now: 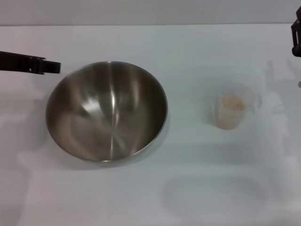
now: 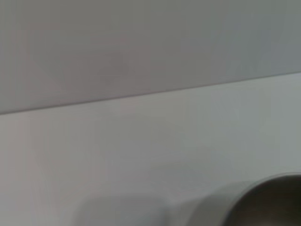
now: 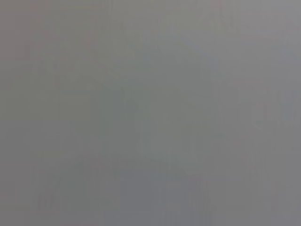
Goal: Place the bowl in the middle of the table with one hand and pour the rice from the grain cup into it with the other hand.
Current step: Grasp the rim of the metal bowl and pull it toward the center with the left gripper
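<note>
The bowl [image 1: 107, 111] sat left of centre on the tabletop [image 1: 188, 188] — the cup [image 1: 233, 109] of rice [image 1: 232, 102] stood apart, toward the right edge. The left gripper [image 1: 52, 67] hovered just beside the bowl's rim, the right gripper [image 1: 296, 33] at the far right corner — grip of either unclear.

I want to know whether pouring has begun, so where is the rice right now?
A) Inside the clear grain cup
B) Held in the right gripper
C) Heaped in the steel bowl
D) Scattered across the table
A: the rice sits inside the grain cup, which stands upright on the table beside the bowl, whose interior shows only bare metal.
</note>
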`<state>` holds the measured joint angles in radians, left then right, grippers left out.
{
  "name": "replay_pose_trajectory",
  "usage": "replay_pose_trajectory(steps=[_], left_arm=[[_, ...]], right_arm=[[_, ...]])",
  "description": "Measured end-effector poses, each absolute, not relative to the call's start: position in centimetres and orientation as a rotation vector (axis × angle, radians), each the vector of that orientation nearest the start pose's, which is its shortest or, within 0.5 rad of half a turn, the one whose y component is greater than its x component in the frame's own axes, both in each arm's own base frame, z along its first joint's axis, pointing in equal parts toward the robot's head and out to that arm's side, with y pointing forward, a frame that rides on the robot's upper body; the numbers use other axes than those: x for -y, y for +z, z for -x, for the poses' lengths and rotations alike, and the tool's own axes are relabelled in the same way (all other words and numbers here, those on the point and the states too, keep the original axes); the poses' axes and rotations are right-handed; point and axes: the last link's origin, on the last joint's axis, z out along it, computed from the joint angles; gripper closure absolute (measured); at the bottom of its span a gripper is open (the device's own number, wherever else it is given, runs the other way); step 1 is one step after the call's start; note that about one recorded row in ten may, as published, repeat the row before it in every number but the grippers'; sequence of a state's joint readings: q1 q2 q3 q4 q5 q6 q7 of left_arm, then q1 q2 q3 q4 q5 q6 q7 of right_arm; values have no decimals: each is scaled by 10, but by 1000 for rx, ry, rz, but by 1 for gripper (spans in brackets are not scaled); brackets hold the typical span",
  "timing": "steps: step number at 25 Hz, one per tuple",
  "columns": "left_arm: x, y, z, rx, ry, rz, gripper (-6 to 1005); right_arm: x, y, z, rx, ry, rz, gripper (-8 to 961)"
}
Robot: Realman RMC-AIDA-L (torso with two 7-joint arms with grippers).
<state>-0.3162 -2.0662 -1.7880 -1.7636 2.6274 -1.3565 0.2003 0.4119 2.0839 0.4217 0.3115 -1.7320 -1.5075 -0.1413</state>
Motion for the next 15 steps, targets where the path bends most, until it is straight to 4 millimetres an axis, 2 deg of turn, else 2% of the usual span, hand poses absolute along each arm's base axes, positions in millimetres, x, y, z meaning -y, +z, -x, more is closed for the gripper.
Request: replay_pose_trajectory(steps=[5,11,15], left_arm=[[-342,62,187,1166,35,2104,334],[-342,59,189,1173,53,2108,333],[-344,55,196,1200,88,2103,333]], right_arm=[[-307,-6,-287,-253,769,1382,454],[-307,-6,-286,-263,779,1378,454],[-307,-5,-287,-268,776,1372,454]])
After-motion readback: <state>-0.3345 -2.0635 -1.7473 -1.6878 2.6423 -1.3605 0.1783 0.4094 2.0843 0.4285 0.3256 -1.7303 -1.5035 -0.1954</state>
